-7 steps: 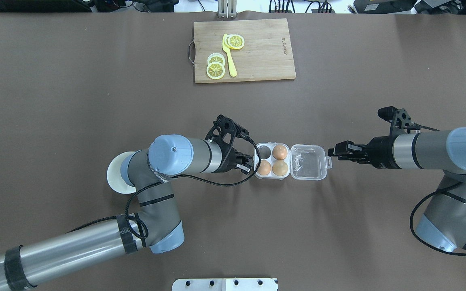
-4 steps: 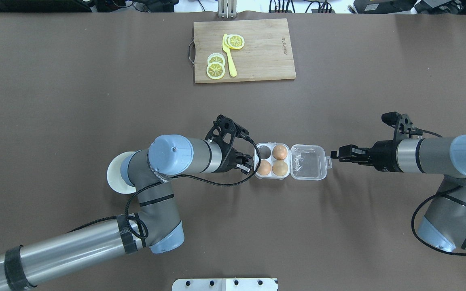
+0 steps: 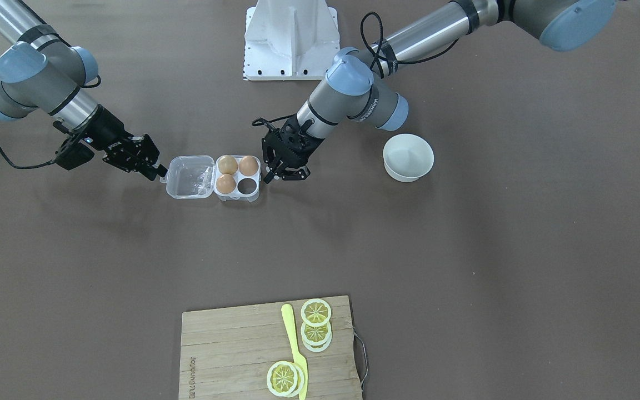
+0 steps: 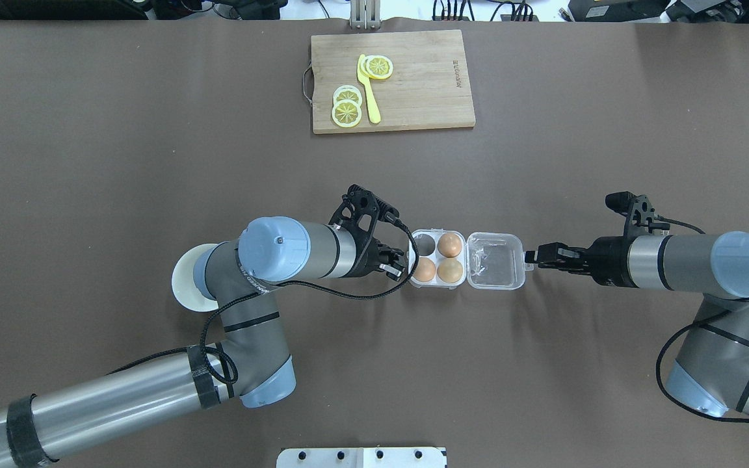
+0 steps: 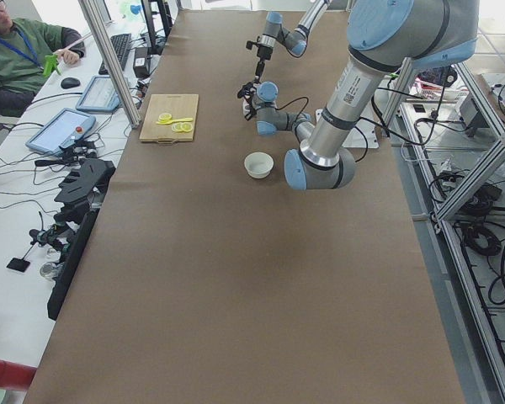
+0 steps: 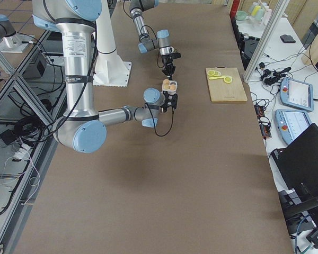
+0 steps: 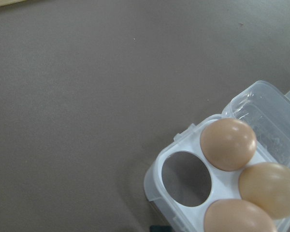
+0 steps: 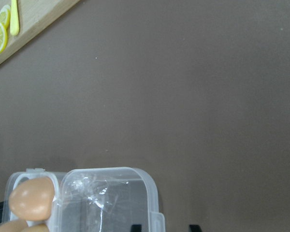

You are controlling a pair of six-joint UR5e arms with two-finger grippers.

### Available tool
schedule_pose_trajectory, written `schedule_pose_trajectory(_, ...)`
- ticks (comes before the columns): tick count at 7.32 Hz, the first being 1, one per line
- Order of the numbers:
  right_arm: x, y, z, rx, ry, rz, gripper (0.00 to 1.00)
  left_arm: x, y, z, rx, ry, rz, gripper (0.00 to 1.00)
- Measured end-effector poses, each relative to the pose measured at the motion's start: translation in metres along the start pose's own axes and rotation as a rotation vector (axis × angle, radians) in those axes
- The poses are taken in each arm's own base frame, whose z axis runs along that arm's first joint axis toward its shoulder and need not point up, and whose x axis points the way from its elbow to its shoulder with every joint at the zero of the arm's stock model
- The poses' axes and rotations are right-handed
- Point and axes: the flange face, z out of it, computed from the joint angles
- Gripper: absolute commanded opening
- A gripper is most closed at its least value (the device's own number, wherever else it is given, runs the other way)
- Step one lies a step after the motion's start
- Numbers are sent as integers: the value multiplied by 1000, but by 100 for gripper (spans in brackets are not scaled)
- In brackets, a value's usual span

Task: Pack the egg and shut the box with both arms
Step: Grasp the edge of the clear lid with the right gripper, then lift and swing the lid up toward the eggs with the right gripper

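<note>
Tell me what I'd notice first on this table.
Probably the small clear box at mid-table, its lid lying open, with three brown eggs in it and one cell empty. Flanking it, the left gripper hovers beside the egg cells and the right gripper reaches the lid's tab. At the far edge lies a wooden board with lemon slices.

We see two silver-grey tubular arms with light-blue joint caps. The left arm (image 4: 121, 390), lower left in the overhead view, wears black tape bands and a looping black cable. The right arm (image 4: 686, 263), at the right edge, trails another cable. The left gripper (image 4: 402, 262) and right gripper (image 4: 531, 256) are black, open-framed.
</note>
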Motion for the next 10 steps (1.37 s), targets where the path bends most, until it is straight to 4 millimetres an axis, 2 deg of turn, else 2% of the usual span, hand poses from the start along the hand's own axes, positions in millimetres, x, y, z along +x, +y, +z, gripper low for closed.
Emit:
schedule_pose_trajectory(1, -1, 4, 3, 3, 0, -2, 33, 0, 0, 0, 0, 0, 0, 0)
schedule_pose_trajectory(2, -2, 7, 5, 5, 0, -4, 16, 0, 0, 0, 1, -1, 0, 0)
schedule_pose_trajectory(3, -2, 8, 5, 4, -1, -5, 11, -1, 0, 0, 1, -1, -1, 0)
schedule_pose_trajectory(6, -4, 9, 4, -1, -4, -9, 9, -1, 0, 0, 0, -2, -1, 0)
schedule_pose_trajectory(8, -5, 9, 3, -3, -8, -11, 2, -1, 0, 0, 0, -2, -1, 0)
schedule_pose_trajectory(10, -12, 10, 1, -9, -22, -14, 1, -1, 0, 0, 0, -2, -1, 0)
